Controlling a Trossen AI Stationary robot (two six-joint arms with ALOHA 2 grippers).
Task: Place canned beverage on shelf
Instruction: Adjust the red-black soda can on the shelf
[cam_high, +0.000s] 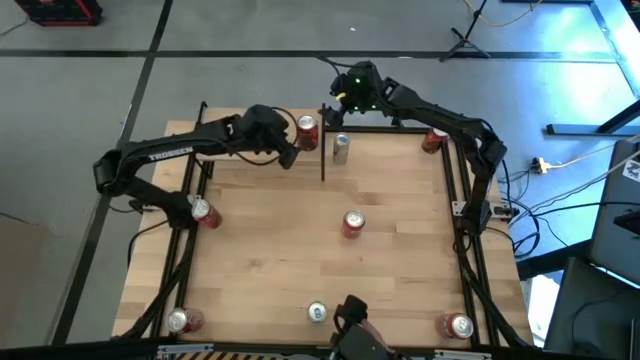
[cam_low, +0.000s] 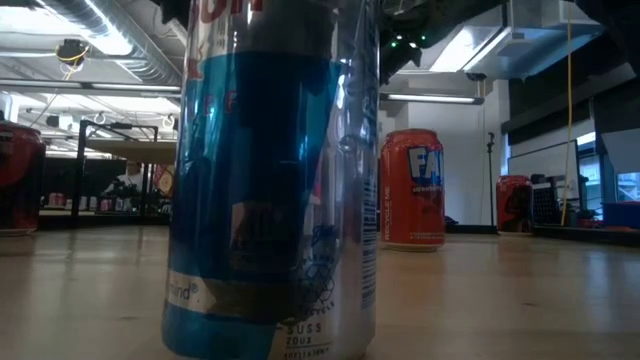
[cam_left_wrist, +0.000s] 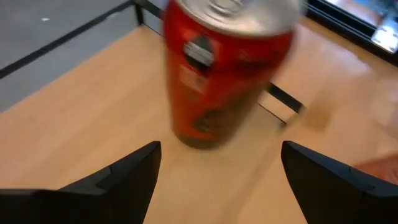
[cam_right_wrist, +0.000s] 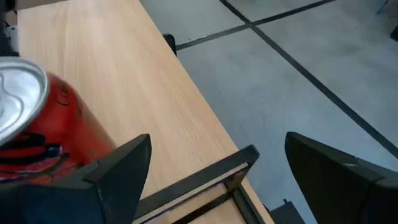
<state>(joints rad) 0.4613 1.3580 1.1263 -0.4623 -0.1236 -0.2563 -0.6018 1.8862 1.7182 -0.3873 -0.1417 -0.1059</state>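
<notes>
A red can (cam_high: 307, 131) stands upright on its base on the light-wood shelf board (cam_high: 300, 165) at the middle of the table's far edge, beside a thin black post (cam_high: 323, 150). My left gripper (cam_high: 292, 148) is open just on the near-left side of it. In the left wrist view, the fingers (cam_left_wrist: 221, 155) stand apart short of the can (cam_left_wrist: 224, 68) and touch nothing. My right gripper (cam_high: 340, 100) is open over the far edge. Its wrist view (cam_right_wrist: 217, 138) shows the red can (cam_right_wrist: 37, 124) beside it on the board (cam_right_wrist: 112, 74).
A silver can (cam_high: 341, 148) stands just right of the post. Red cans stand at the centre (cam_high: 352, 223), left (cam_high: 204, 212), far right (cam_high: 434, 140) and both near corners. A blue-silver can (cam_low: 270, 180) stands at the near edge (cam_high: 317, 313).
</notes>
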